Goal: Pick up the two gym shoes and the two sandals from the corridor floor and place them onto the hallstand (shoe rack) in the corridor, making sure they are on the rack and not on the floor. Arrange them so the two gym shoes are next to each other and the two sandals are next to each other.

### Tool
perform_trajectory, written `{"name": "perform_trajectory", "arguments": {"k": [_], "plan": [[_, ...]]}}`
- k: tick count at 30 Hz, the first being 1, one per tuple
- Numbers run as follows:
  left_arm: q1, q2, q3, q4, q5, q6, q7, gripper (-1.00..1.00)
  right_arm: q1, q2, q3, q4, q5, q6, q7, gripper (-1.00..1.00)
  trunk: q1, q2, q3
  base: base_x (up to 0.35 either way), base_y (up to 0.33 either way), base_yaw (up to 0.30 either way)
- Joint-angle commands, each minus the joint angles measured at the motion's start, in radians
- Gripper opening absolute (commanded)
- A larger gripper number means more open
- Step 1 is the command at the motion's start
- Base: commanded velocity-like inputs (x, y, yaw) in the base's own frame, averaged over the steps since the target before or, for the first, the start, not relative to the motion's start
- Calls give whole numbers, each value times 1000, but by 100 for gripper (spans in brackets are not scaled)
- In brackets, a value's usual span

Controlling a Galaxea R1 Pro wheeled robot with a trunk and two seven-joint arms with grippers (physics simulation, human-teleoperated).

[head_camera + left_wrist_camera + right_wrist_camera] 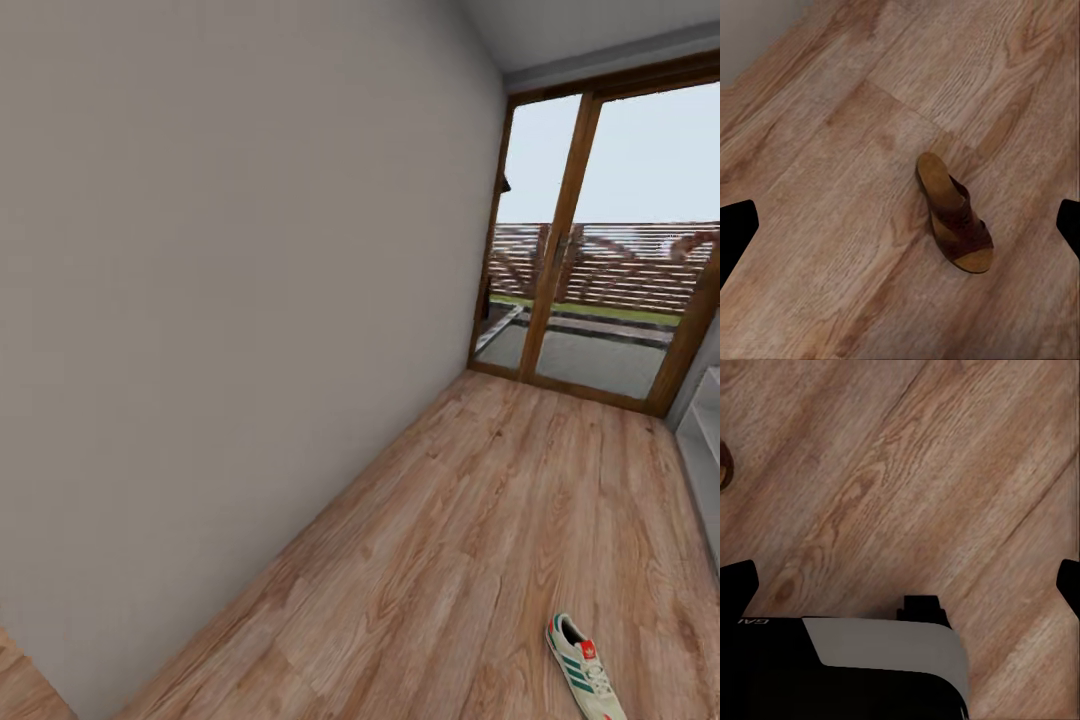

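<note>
One cream-white gym shoe (585, 678) with green stripes and a red tongue lies on the wood plank floor (450, 560) at the near right of the corridor. A pale sliver of the hallstand (703, 430) shows at the right edge. In the left wrist view a dark brown sandal (954, 214) with a tan sole lies flat on the floor below my left gripper (900, 225), which is open and well above it. My right gripper (904, 585) is open over bare planks. A small dark brown shape (723, 465) at that view's edge is too cut off to name.
A plain grey wall (220, 300) runs along the left of the corridor. Wood-framed glass doors (590, 250) close the far end, with a fence outside. My own dark and white base (870, 675) shows under the right gripper.
</note>
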Motion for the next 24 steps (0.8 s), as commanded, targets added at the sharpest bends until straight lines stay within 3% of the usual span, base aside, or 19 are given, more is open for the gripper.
{"name": "perform_trajectory", "arguments": {"k": [1,14,24], "plan": [[0,0,0,0,-1,-3,-1,100,-1,0,-1,0,0,0,1,100,0,0,-1,248,-181,-231],[0,1,0,0,-1,-3,-1,100,-1,0,-1,0,0,0,1,100,0,0,-1,248,-185,-197],[0,0,-1,0,-1,-3,-1,100,-1,0,-1,0,0,0,1,100,0,0,-1,146,-250,-41]]}}
